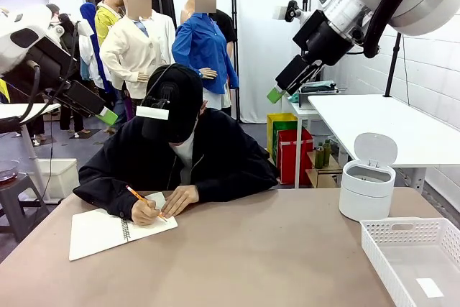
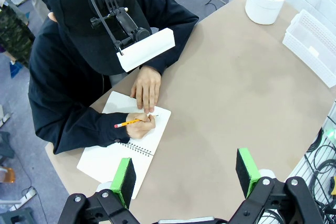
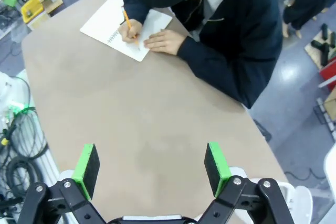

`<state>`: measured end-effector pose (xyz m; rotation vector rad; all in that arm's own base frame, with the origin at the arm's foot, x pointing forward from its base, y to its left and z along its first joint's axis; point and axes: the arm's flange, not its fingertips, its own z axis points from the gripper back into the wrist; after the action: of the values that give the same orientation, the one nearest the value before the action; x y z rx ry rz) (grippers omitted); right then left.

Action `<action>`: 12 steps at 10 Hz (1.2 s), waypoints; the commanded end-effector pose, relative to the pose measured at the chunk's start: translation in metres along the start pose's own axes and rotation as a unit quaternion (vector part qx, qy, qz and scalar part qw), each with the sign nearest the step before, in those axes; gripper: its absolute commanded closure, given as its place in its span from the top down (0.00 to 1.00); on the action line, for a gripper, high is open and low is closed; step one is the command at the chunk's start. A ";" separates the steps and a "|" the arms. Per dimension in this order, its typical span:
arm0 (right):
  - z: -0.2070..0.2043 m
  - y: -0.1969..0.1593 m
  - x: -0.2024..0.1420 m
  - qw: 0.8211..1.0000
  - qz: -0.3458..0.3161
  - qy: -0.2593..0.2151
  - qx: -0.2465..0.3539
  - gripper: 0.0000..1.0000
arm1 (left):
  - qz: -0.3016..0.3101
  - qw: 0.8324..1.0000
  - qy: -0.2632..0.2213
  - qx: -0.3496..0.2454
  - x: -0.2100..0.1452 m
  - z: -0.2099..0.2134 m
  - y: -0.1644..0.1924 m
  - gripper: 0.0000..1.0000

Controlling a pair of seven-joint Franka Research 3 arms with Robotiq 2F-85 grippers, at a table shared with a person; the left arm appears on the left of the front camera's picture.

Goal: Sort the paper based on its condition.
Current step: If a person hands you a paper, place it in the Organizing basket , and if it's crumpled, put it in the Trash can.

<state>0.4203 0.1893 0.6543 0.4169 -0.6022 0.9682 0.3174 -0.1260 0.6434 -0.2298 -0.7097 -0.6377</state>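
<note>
No text, label or number is legible on anything here.

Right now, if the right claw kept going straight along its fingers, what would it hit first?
Most likely the bare table top. The open right claw points down at an empty brown patch, short of the notebook and the person's hands; exact depth is unclear.

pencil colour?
Orange, with a pink eraser end; the pencil shows best in the left wrist view.
</note>
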 end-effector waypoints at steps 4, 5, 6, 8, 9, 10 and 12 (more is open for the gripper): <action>-0.014 -0.002 -0.006 0.999 0.012 0.008 -0.041 1.00 | 0.001 1.000 -0.001 0.000 0.000 0.001 0.001 1.00; -0.013 -0.002 -0.005 0.999 0.011 0.008 -0.045 1.00 | 0.001 1.000 -0.001 0.000 0.000 0.001 0.001 1.00; -0.013 -0.003 -0.006 0.999 0.011 0.009 -0.045 1.00 | 0.001 1.000 -0.001 0.000 0.000 0.001 0.001 1.00; -0.007 -0.004 -0.003 0.999 0.015 0.009 -0.032 1.00 | 0.001 1.000 -0.001 0.000 0.000 0.001 0.001 1.00; -0.007 -0.004 -0.003 0.999 0.015 0.009 -0.032 1.00 | 0.001 1.000 -0.001 0.000 0.000 0.001 0.001 1.00; -0.007 -0.004 -0.003 0.999 0.015 0.009 -0.032 1.00 | 0.001 1.000 -0.001 0.000 0.000 0.001 0.001 1.00; -0.007 -0.004 -0.003 0.999 0.015 0.009 -0.032 1.00 | 0.001 1.000 -0.001 0.000 0.000 0.001 0.001 1.00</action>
<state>0.4250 0.1897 0.6476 0.3436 -0.6271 0.9803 0.3174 -0.1260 0.6434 -0.2298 -0.7097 -0.6377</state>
